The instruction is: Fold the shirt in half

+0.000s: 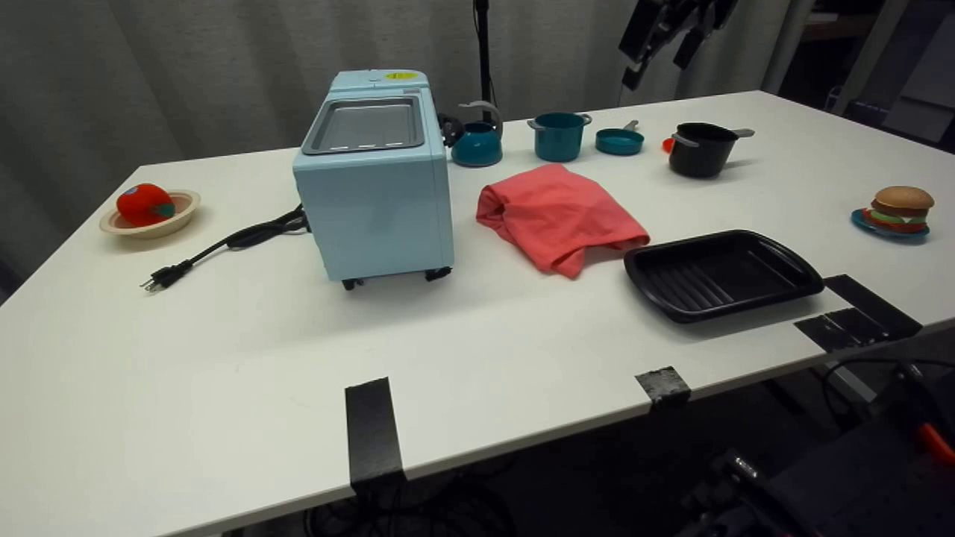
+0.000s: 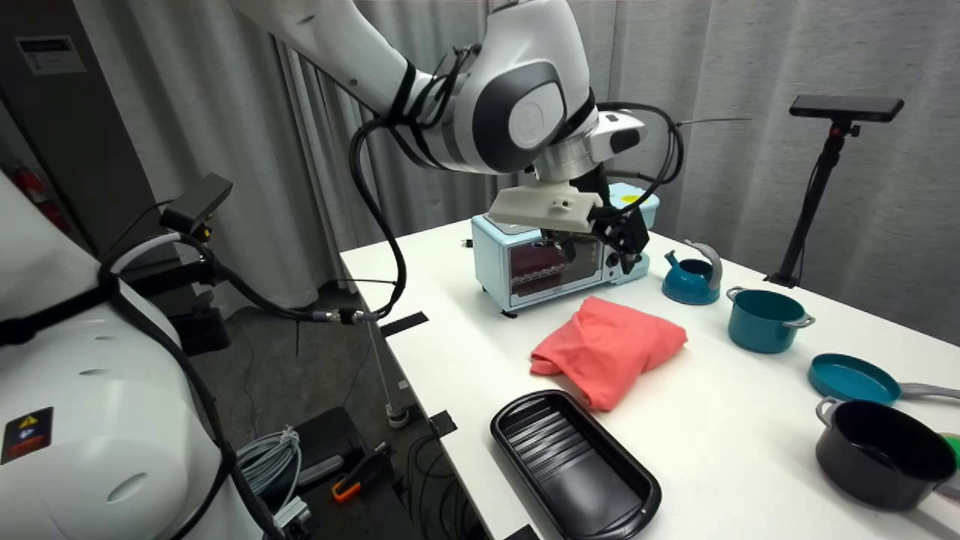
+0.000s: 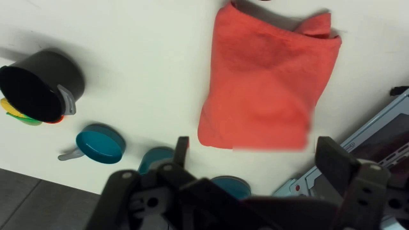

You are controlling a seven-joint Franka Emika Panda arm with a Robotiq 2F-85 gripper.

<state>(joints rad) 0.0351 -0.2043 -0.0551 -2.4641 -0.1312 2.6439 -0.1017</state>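
The shirt is a coral-red cloth (image 1: pixel 563 212) lying on the white table as a folded, wrinkled bundle, with a corner sticking out toward the table's front edge. It also shows in an exterior view (image 2: pixel 611 345) and in the wrist view (image 3: pixel 268 73), where its lower part is blurred. My gripper (image 3: pixel 253 142) has its two fingers wide apart with nothing between them. It hangs in the air above the table, apart from the cloth. It also shows in both exterior views (image 1: pixel 658 68) (image 2: pixel 598 256).
A light blue toaster oven (image 1: pixel 377 209) stands beside the cloth. A black baking tray (image 1: pixel 724 272) lies on its other side. Behind are a teal kettle (image 1: pixel 477 145), teal pot (image 1: pixel 559 138), teal pan (image 1: pixel 619 142) and black pot (image 1: pixel 701 153). A toy burger (image 1: pixel 901 209) sits farther off.
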